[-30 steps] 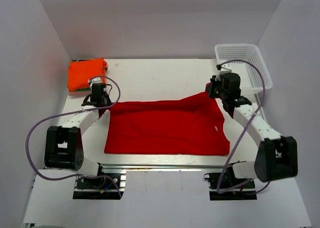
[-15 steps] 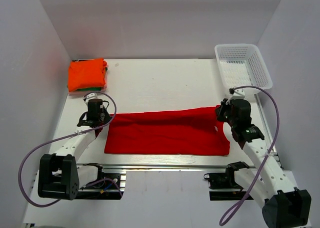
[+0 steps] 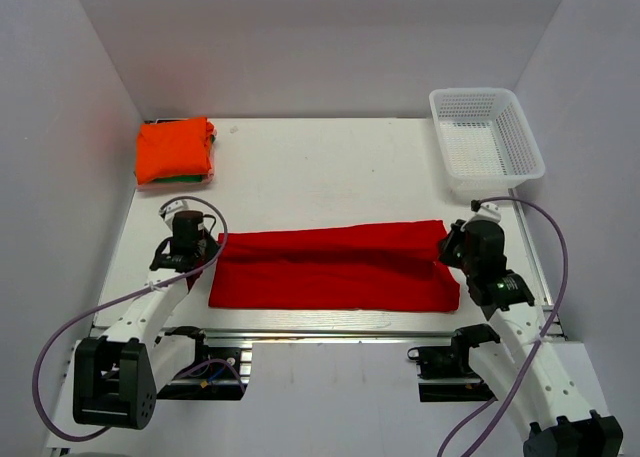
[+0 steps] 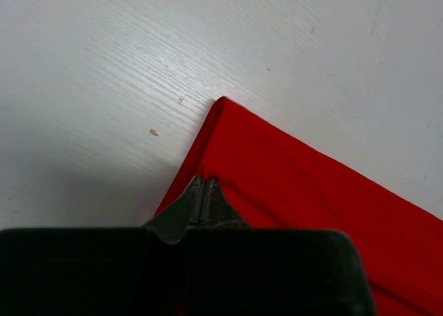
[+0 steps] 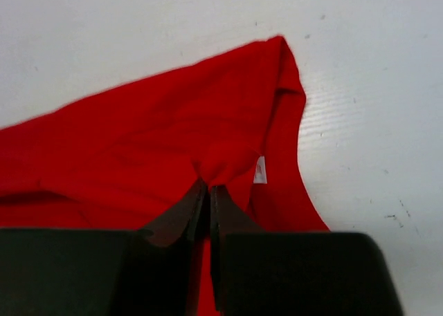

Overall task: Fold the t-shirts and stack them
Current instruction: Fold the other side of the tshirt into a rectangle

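A plain red t-shirt (image 3: 330, 267) lies on the white table as a long band, its far half doubled over toward the near edge. My left gripper (image 3: 196, 257) sits at its left end, jaws pressed together on the cloth (image 4: 311, 184) at the corner, fingertips meeting (image 4: 205, 181). At the right end, my right gripper (image 3: 449, 247) pinches a bunched bit of the red t-shirt (image 5: 138, 136) between its tips (image 5: 209, 186), beside a small white tag (image 5: 260, 169). A folded orange t-shirt (image 3: 175, 149) rests on a green one (image 3: 192, 179) at the far left.
A white mesh basket (image 3: 478, 93) stands at the far right corner. White walls close in the table on three sides. A metal rail (image 3: 320, 334) runs along the near edge just in front of the red shirt.
Both grippers have drawn the red shirt's far edge toward the near side, folding it from a broad sheet into a narrow band. Both arms pulled back toward their bases.
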Controlling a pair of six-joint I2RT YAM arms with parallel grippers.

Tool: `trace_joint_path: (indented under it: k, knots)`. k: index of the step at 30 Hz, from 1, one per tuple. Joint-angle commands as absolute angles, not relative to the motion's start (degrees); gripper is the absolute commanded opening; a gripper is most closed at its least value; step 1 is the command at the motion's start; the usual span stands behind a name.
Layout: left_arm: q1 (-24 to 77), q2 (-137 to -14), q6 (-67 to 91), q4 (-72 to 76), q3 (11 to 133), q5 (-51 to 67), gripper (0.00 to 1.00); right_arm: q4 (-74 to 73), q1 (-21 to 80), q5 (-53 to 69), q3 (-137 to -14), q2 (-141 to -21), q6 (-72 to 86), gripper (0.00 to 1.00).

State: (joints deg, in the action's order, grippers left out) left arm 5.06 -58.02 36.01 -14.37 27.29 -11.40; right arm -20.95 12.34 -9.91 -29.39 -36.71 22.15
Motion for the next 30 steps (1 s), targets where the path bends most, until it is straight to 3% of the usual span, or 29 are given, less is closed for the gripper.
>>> trace_joint_path:
  k: [1, 3, 5, 6, 7, 8, 9, 12, 16, 22, 27, 30]
  knots:
    - [5.1, -56.8, 38.8, -19.6, 27.6, -14.9, 0.09, -23.1, 12.0, -7.3, -27.0, -36.4, 25.0, 0.10]
    - [5.1, -56.8, 42.0, -26.4, 29.5, -17.6, 0.29, -25.4, 12.0, -6.1, -26.5, -36.2, 28.2, 0.13]
    - [5.1, -57.3, 45.4, -32.5, 32.0, -21.2, 0.36, -31.4, 12.1, -5.1, -26.6, -35.8, 30.5, 0.23]
    - [4.6, -57.3, 47.5, -39.7, 33.0, -22.1, 0.54, -33.1, 12.2, -5.4, -26.6, -35.2, 36.1, 0.38]
    - [4.6, -57.9, 51.1, -42.9, 34.2, -22.8, 0.65, -35.0, 12.3, -5.9, -26.2, -32.9, 37.9, 0.72]
    - [4.0, -57.9, 52.2, -45.4, 36.1, -24.2, 0.76, -37.6, 12.1, -5.0, -25.8, -31.7, 39.3, 0.86]
    - [4.0, -57.4, 53.3, -48.9, 36.9, -25.0, 0.90, -38.0, 12.1, -5.3, -25.2, -30.8, 41.2, 0.90]
    - [4.0, -54.7, 54.7, -48.4, 38.3, -24.5, 0.98, -36.3, 12.0, -5.2, -24.7, -24.9, 41.7, 0.90]
    - [4.6, -52.9, 49.8, -37.1, 38.3, -17.9, 1.00, -30.5, 12.1, -2.0, -25.6, -25.4, 36.5, 0.90]
    - [5.1, -61.0, 37.8, -21.8, 39.0, 1.0, 1.00, -22.1, 12.5, 6.8, -27.0, -36.5, 28.7, 0.90]
    - [6.8, -73.2, 32.4, -17.3, 42.0, 9.3, 1.00, -17.7, 12.7, 7.6, -29.6, -49.3, 25.0, 0.90]
    - [7.6, -75.6, 31.6, -14.7, 42.0, 11.8, 1.00, -15.7, 12.6, 8.3, -30.3, -50.8, 25.0, 0.90]
